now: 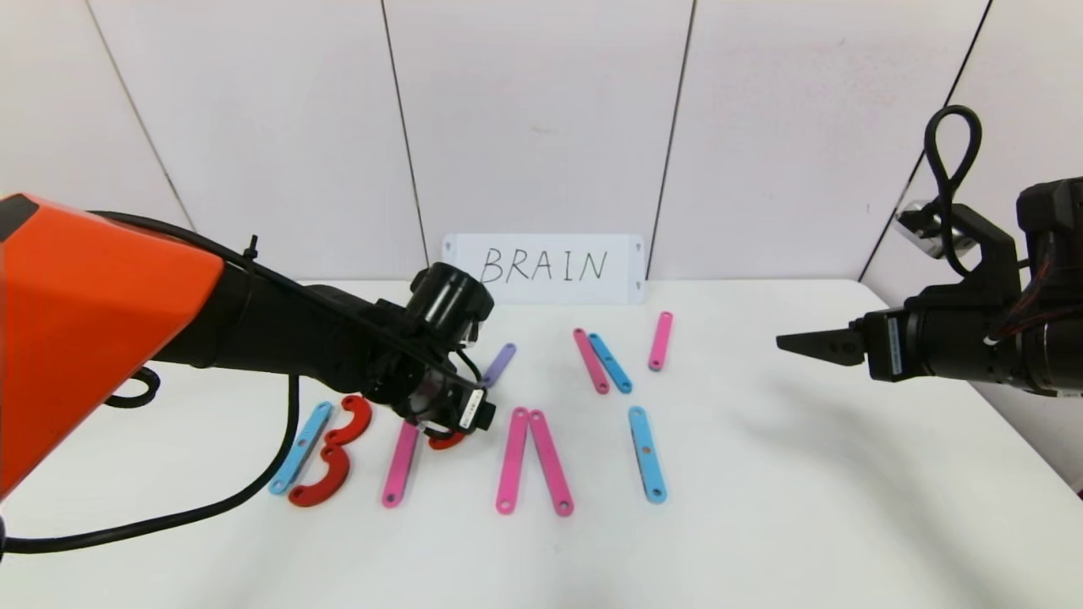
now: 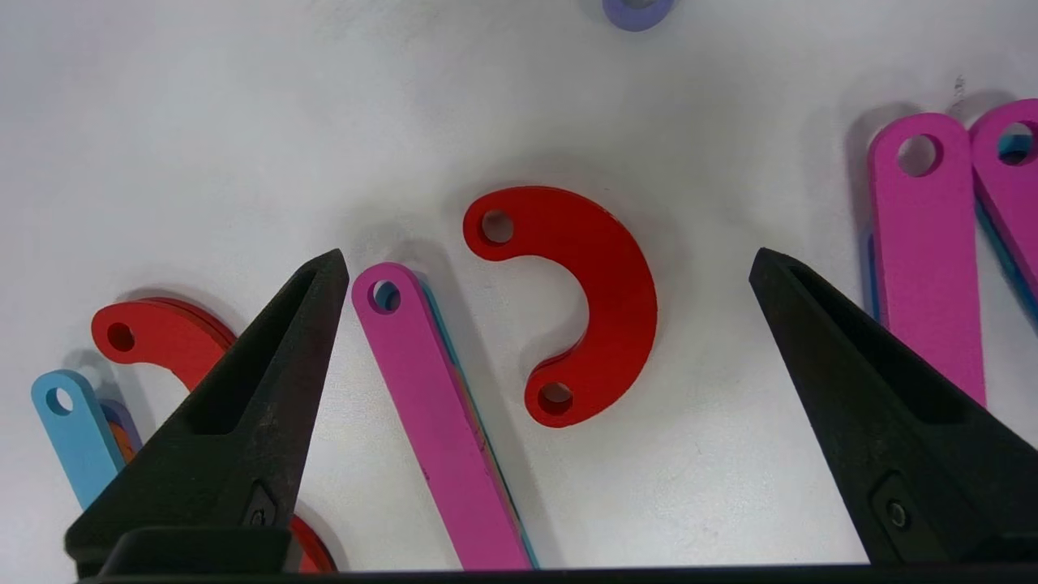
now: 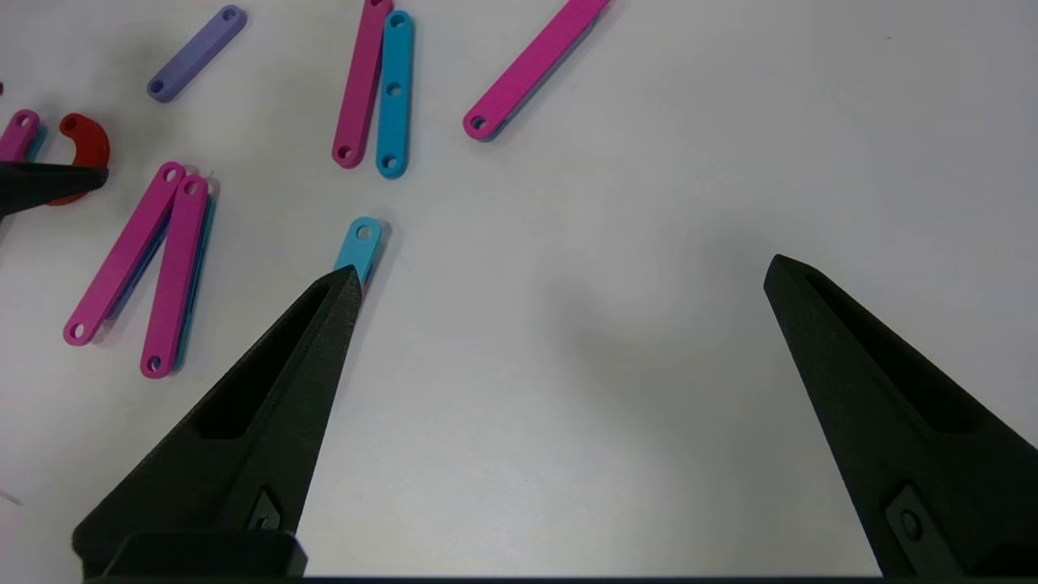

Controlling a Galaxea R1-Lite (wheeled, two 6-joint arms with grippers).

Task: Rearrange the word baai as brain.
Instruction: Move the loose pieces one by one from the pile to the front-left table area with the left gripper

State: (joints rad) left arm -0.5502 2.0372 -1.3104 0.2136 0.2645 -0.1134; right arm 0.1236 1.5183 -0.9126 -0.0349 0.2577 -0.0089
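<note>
The letters lie flat on the white table. At the left, a blue bar with two red arcs forms a B. Beside it a pink bar lies next to a third red arc. My left gripper hovers open over that arc, which rests on the table between the fingers and touches neither. The purple bar lies just beyond. Two pink bars meet in a narrow peak, and a blue bar lies to their right. My right gripper hangs open above bare table at the right.
A white card reading BRAIN leans on the back wall. In front of it lie a pink bar and a blue bar side by side, and another pink bar. My left arm's cable trails over the table's left.
</note>
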